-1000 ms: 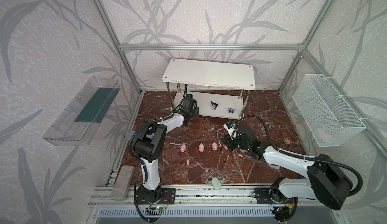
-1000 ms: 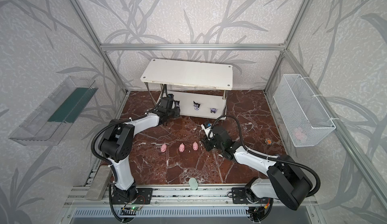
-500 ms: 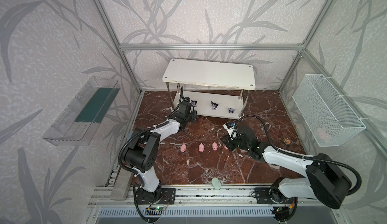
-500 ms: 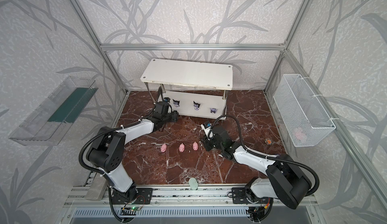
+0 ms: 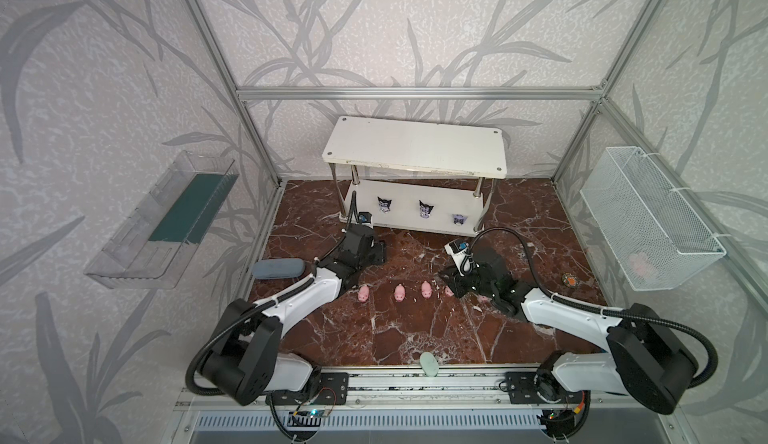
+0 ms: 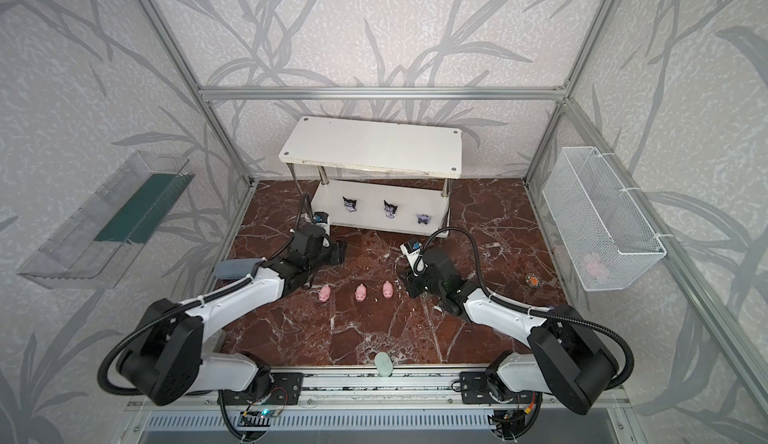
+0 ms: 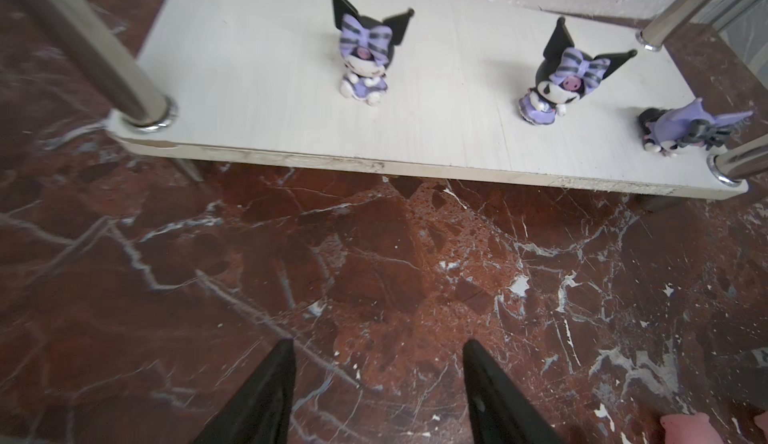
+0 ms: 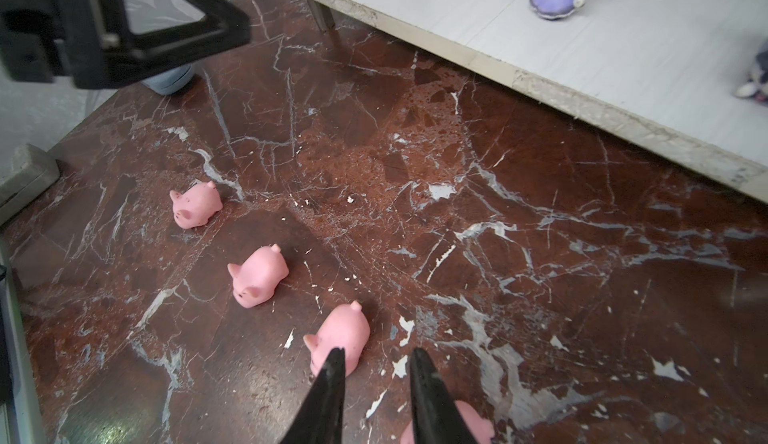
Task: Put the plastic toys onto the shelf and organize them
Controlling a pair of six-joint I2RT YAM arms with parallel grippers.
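Plastic toys (image 5: 385, 204): three glossy purple-black pointed-ear figurines (image 7: 365, 60) on matte white lower board of shelf (image 5: 415, 147), rightmost toppled by chrome corner post (image 7: 744, 153). Left pincer (image 7: 377, 344) spread, empty, over bare veined marble bench (image 5: 415, 330) before chipped shelf front edge. Five rounded pink pigs (image 5: 363, 294) rowed mid-bench; right pincer (image 8: 378, 352) narrowly parted, tips empty, fourth pig (image 8: 473, 423) beneath.

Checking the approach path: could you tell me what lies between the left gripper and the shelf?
Nothing: in the left wrist view, only bare marble floor separates the left gripper from the shelf.
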